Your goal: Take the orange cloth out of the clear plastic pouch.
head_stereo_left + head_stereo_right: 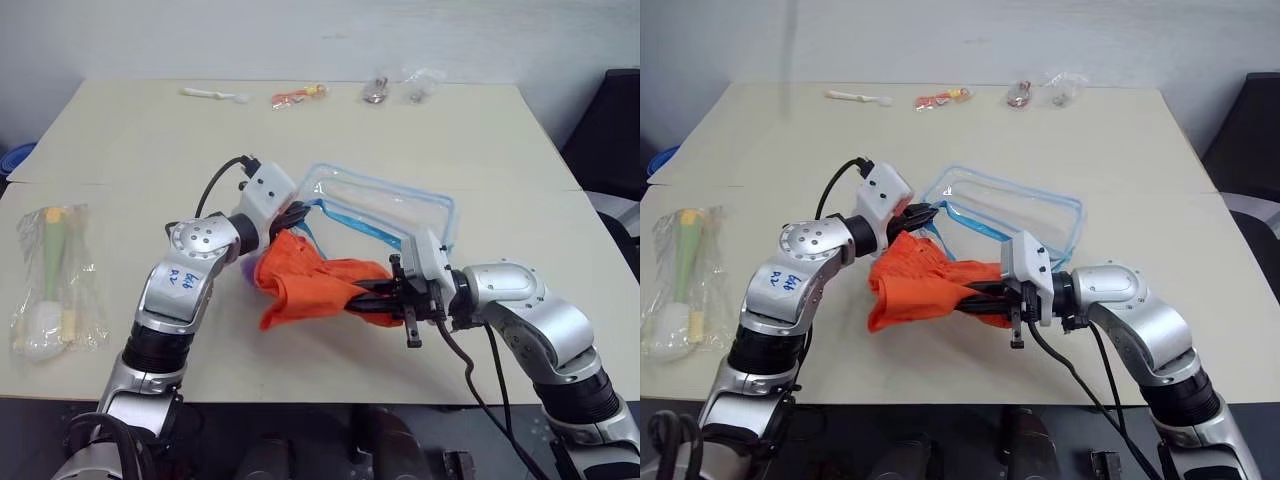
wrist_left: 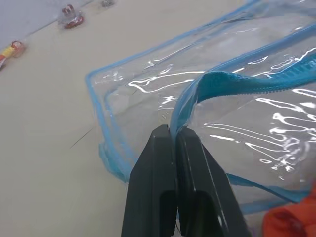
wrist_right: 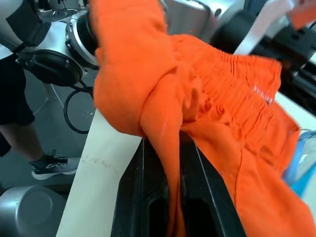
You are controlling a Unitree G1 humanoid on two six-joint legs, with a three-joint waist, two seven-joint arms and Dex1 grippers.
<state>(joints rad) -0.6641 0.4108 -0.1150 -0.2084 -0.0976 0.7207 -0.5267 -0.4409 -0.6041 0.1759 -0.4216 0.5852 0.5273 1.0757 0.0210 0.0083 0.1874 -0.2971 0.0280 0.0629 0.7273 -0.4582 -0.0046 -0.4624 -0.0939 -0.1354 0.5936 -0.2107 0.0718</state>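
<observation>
Your left gripper [image 2: 173, 136] pinches the clear plastic pouch [image 1: 385, 205] by its trim (anchoring it) so the right gripper [image 1: 362, 293], clamped on the orange cloth [image 1: 305, 285], can tug it free.

Counted on the table [image 1: 520, 140]: one orange cloth [image 1: 305, 285], one clear plastic pouch [image 1: 385, 205], one thin clear bag with a green-and-white brush [image 1: 55, 280], four small items along the far edge [image 1: 300, 96], plus two grippers, left [image 1: 293, 215] and right [image 1: 362, 292].
</observation>
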